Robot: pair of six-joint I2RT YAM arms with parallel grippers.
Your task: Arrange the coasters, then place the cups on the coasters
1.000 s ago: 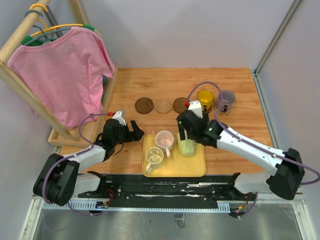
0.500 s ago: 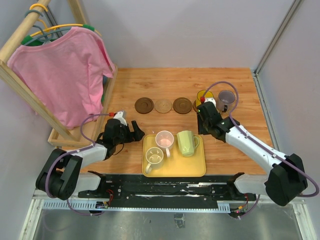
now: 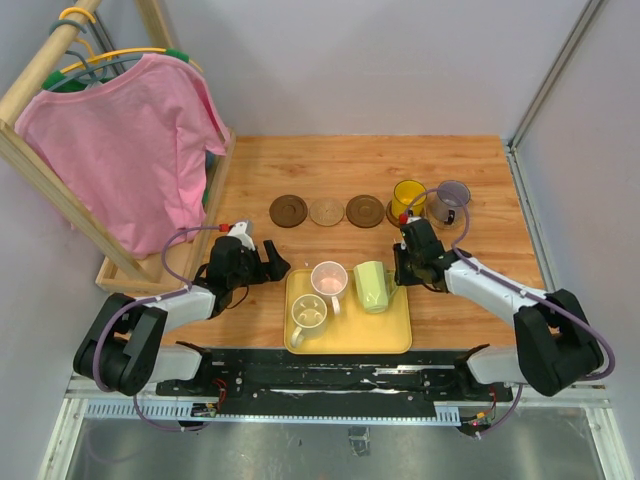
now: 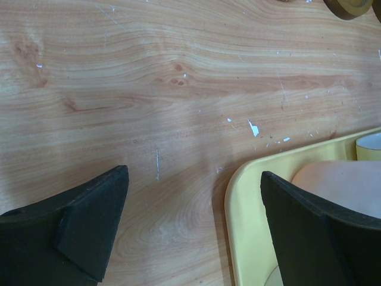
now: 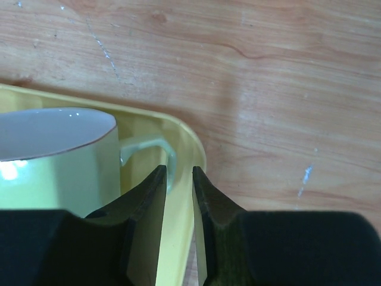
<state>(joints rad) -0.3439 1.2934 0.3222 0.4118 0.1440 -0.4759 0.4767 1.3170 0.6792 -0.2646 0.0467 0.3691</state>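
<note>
cup (image 3: pixel 370 287) (pale green) lies on its side, handle pointing right.

green cup (image 5: pixel 56 158) on yellow tray (image 5: pixel 191 150); handle at narrowed end effector (image 5: pixel 178 174) tips

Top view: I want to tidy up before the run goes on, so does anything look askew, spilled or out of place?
Nothing is spilled, but the pale green cup on the tray is tipped over. The yellow cup seems to sit off-centre: its dark coaster pokes out only on the side toward the three bare coasters, which form an even row.
</note>
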